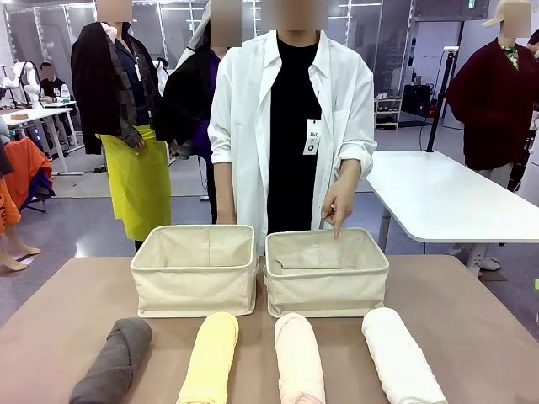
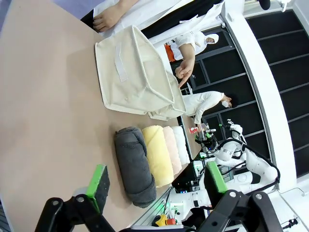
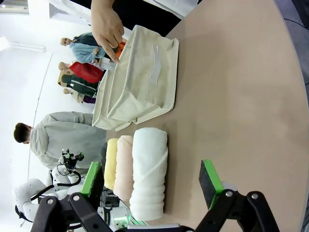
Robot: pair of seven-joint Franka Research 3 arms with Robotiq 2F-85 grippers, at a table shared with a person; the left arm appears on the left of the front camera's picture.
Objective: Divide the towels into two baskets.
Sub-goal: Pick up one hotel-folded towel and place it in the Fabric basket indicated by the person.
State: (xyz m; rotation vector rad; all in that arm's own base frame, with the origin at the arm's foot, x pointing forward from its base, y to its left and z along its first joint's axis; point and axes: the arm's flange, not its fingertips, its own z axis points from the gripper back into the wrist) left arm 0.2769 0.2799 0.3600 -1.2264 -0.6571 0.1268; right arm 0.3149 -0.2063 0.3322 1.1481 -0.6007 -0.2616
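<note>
While four towels (image 1: 299, 358) lie side by side on the worktop (image 1: 67, 303) before both empty baskets (image 1: 195, 282), my left end effector (image 2: 157, 181) and right end effector (image 3: 150, 179) hover spread apart. Nothing is sorted yet, so my next move is to grasp one roll.

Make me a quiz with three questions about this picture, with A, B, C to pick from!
1. Where does the person's hand point? A: right basket. B: a window. C: the floor.
2. How many towels lie on the table? A: two. B: four. C: six.
3. The left pincer is: A: shut. B: holding a towel. C: open.
Answers: 1 A, the finger dips over that basket. 2 B, grey, yellow, pink, white. 3 C, its green pads stand wide apart.
</note>
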